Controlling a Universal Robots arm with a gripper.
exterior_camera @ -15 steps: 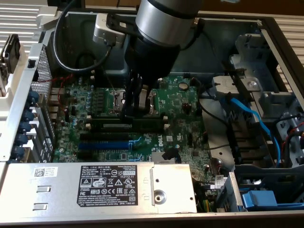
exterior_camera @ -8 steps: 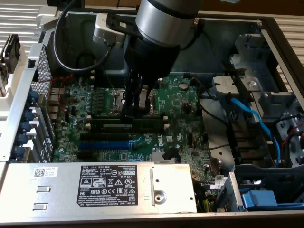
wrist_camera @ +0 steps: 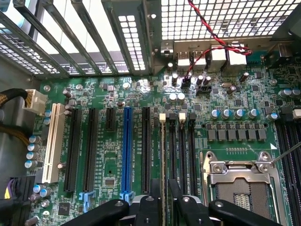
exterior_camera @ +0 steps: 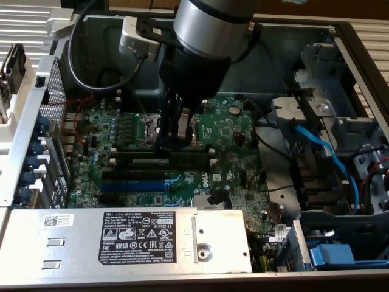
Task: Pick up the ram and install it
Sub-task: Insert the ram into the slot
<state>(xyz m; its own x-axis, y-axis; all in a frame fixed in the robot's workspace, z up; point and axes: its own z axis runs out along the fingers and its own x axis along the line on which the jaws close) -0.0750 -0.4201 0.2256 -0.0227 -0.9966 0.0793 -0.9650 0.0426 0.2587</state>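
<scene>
So the ram is standing on edge between the two black fingers, which are slightly open around it, and it's sitting right down along one of the black memory slots next to the CPU socket on the green motherboard. In the wrist view you see the stick edge-on as a thin line running up to a white end clip; I can't tell if it's fully seated or just resting in the slot mouth. In the exterior view the hand is down over the long dark strip of the ram in the middle of the board, just above the blue expansion slot. Handling-wise, a stick like this should be very light and stiff along its length, but it's thin, so I'd guess it flexes or cracks if you push it while tilted. The faces are smooth-ish with chips on them, so a pinch near the middle of the long top edge, where the fingers are now, looks like the sane place to hold it; keeps it balanced and keeps the gold contact edge clear. The fragile bits are the contacts and the slot clips, so any sideways lean is probably the main risk. The power supply with its label sits along the near side of the case, well away from the action.
</scene>
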